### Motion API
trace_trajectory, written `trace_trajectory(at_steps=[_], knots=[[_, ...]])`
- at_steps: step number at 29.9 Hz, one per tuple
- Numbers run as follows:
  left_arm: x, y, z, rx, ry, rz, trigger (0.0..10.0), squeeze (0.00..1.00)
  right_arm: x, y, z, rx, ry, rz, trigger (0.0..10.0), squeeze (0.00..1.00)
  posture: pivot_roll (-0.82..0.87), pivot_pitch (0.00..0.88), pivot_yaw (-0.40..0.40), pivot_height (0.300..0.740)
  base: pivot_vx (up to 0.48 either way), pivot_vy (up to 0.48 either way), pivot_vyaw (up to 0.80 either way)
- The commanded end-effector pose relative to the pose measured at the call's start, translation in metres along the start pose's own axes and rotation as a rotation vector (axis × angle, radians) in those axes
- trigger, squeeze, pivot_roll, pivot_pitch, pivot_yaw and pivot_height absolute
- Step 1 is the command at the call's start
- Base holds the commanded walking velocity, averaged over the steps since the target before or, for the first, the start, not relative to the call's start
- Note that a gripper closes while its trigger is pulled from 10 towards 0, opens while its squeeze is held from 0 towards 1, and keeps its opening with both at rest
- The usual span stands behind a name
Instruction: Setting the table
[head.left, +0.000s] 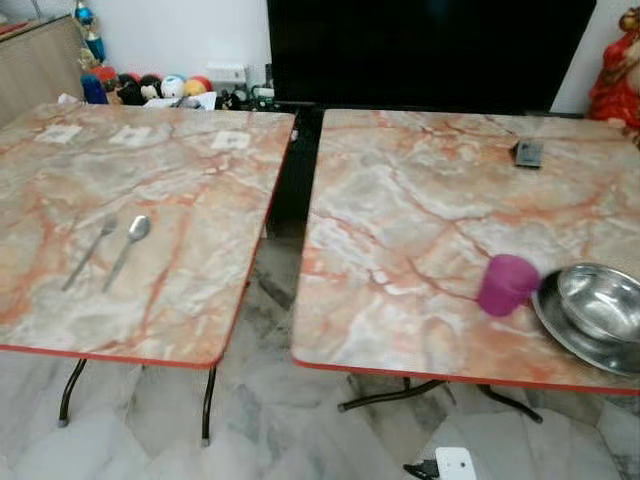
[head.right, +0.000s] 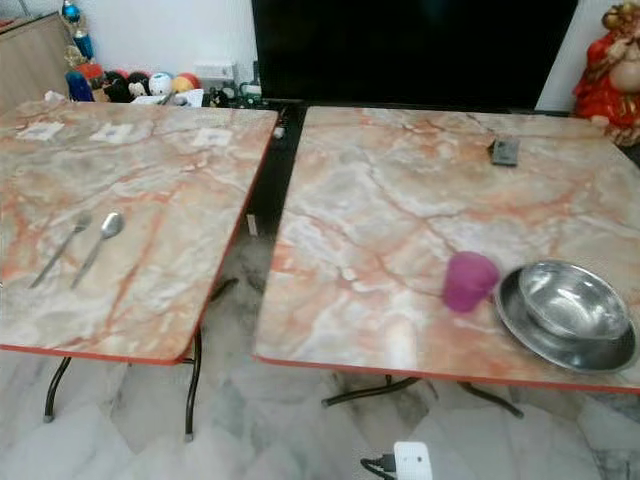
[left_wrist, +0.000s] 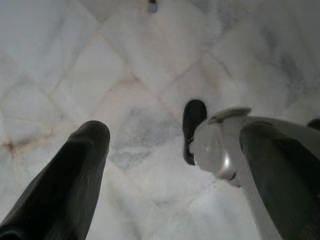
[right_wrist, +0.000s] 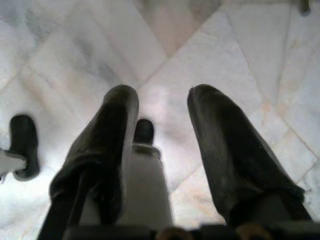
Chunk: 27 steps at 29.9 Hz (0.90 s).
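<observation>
Standing before two marble-patterned folding tables, the robot looks down on a setting that I judge barely begun. On the left surface (head.left: 150, 250) a fork (head.left: 90, 252) and a spoon (head.left: 127, 250) lie side by side, a little apart, nearer the front edge and a little right of the middle. On the right surface (head.left: 420, 230) a purple cup (head.left: 506, 285) stands near the middle of the front part, just beside a steel bowl (head.left: 600, 300) that sits in a steel plate (head.left: 560, 325). A dark remote-like object (head.left: 528, 153) lies near the back edge of that surface.

The cutlery and the dishes are thus on separate tables, well apart, so bringing them together into one place setting looks like the work left to do.

Both arms hang low over the pale marble floor (left_wrist: 125, 75). The left gripper (left_wrist: 170, 150) has its fingers (left_wrist: 75, 170) spread wide with nothing between them; the right gripper (right_wrist: 162, 130) likewise has its fingers (right_wrist: 220, 145) apart and empty.

Three small white cards lie along the back edge of the left surface, but any writing on them is too small to read. No brand or label is legible anywhere.
</observation>
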<state>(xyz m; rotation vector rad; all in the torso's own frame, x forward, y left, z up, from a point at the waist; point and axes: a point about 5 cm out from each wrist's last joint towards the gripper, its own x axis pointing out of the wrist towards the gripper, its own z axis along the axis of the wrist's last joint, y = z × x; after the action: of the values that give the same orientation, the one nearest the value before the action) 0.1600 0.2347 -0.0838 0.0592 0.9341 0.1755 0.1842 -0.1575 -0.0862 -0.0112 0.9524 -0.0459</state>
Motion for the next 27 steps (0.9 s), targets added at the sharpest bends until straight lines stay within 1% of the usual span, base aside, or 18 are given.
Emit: trace_trajectory(at_steps=[1, 4, 6, 27], knots=[[-0.0034, 0.0085, -0.0133, -0.005, 0.050, 0.021, 10.0, 0.00, 0.0006, 0.0072, 0.0034, -0.018, -0.006, 0.019, 10.0, 0.00, 0.03, 0.100, -0.032, 0.740, 0.000, 0.442, 0.57], [-0.0036, 0.0093, -0.0136, -0.005, 0.051, 0.022, 10.0, 0.00, 0.0006, 0.0073, 0.0034, -0.018, -0.006, 0.020, 10.0, 0.00, 0.03, 0.100, -0.031, 0.740, 0.000, 0.441, 0.68], [-0.0038, 0.0102, -0.0142, -0.004, 0.053, 0.023, 10.0, 0.00, 0.0005, 0.0077, 0.0029, 0.003, -0.006, 0.020, 10.0, 0.00, 0.03, 0.102, -0.030, 0.740, 0.000, 0.442, 0.00], [-0.0045, 0.0131, -0.0156, 0.002, 0.056, 0.024, 10.0, 0.00, 0.0004, 0.0082, 0.0030, 0.016, -0.009, 0.023, 10.0, 0.00, 0.03, 0.101, -0.029, 0.740, 0.000, 0.440, 0.00]])
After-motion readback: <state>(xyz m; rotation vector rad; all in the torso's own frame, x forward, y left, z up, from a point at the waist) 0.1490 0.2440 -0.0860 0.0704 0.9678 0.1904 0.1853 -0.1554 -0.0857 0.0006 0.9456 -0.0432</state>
